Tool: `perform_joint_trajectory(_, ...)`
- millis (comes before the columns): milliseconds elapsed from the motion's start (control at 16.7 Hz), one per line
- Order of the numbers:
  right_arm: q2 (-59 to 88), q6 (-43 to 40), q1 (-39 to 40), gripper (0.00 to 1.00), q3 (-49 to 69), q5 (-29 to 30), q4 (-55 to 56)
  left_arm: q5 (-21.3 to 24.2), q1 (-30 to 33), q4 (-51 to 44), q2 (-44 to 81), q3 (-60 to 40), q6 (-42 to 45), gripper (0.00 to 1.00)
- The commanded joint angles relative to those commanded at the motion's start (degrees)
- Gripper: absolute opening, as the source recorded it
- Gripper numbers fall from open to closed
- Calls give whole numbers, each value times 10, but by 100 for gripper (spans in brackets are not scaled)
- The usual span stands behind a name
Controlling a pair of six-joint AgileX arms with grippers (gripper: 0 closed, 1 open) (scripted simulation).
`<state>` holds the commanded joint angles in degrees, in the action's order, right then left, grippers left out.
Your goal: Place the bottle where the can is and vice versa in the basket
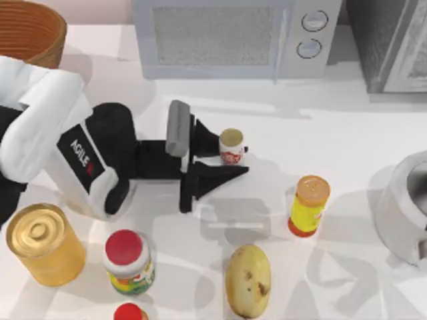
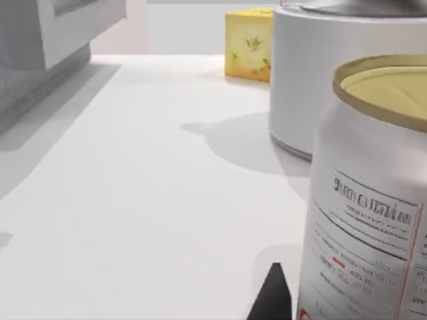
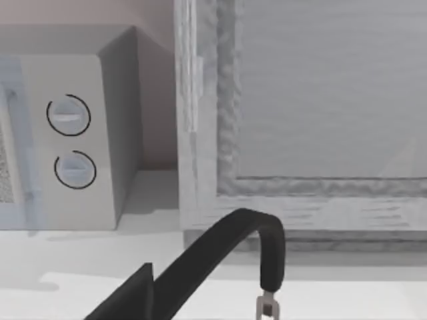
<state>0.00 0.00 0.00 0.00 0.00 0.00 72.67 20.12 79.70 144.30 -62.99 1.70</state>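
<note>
The can (image 1: 231, 147) is small and white, with a red label and a dull golden top. It is held upright just above the white table, right of centre-left. My left gripper (image 1: 230, 155) reaches in from the left and is closed, one finger on each side of the can. In the left wrist view the can (image 2: 373, 200) looms close beside one dark fingertip (image 2: 272, 297). The wicker basket (image 1: 30, 33) sits at the far left corner. The bottle is in plain view. My right gripper (image 3: 137, 297) is parked, facing the microwave and a grey cabinet.
A microwave (image 1: 227, 37) stands at the back. A yellow bottle with an orange cap (image 1: 309, 205), a potato (image 1: 247, 280), a red-capped jar (image 1: 129, 262) and a big golden can (image 1: 43, 243) crowd the front. A grey pot (image 1: 407, 207) sits at the right.
</note>
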Motion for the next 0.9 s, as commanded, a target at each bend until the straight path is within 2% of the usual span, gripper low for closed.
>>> perform_joint_trajectory(780, 0, 0, 0, 100, 0, 0, 0, 0, 0, 0, 0, 0, 0, 98)
perform_joint_trajectory(900, 0, 0, 0, 100, 0, 0, 0, 0, 0, 0, 0, 0, 0, 100)
